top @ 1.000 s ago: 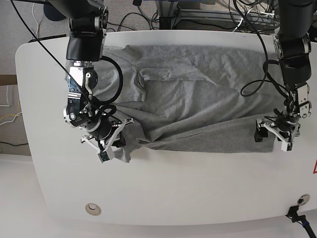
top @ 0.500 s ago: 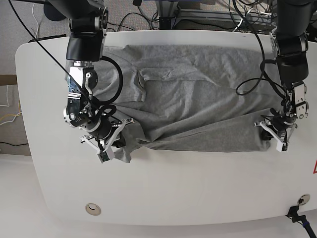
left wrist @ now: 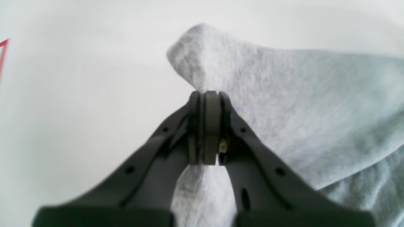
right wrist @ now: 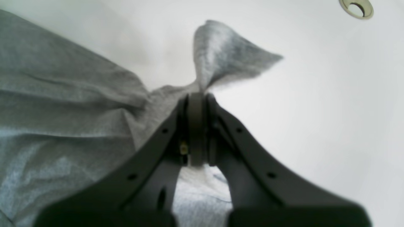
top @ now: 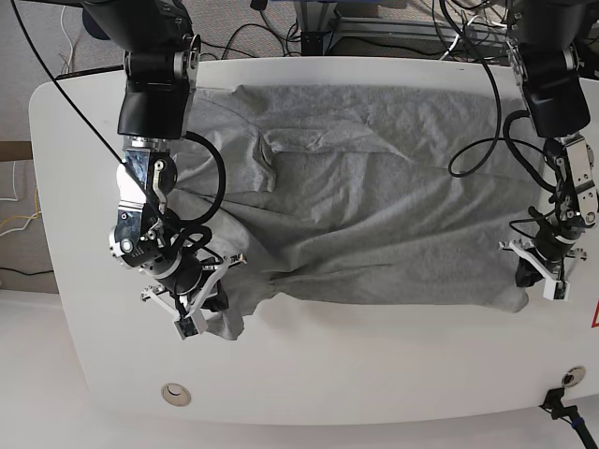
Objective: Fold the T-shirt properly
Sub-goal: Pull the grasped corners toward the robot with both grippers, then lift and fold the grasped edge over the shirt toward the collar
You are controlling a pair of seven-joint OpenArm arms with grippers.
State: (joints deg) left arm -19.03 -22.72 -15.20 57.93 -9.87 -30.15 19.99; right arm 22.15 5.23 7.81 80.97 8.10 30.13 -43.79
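Note:
The heather-grey T-shirt (top: 374, 196) lies spread and wrinkled across the white table (top: 309, 374), plain side up. In the base view my left gripper (top: 535, 281) stands at the shirt's near right corner. The left wrist view shows it (left wrist: 206, 94) shut on a pinch of grey cloth (left wrist: 202, 56) that peaks above the pads. My right gripper (top: 192, 313) is at the near left corner. In its own wrist view it (right wrist: 197, 96) is shut on a twisted flap of the shirt (right wrist: 221, 56). Both held corners are lifted slightly off the table.
A round metal grommet (top: 175, 394) sits in the table near the front left, also seen in the right wrist view (right wrist: 356, 8). A red mark (top: 593, 316) shows at the table's right edge. Cables (top: 374, 28) run behind the table's far edge.
My left gripper went from open to shut on the shirt's right corner. Both grippers have drawn their corners toward the table's near edge, stretching the lower hem.

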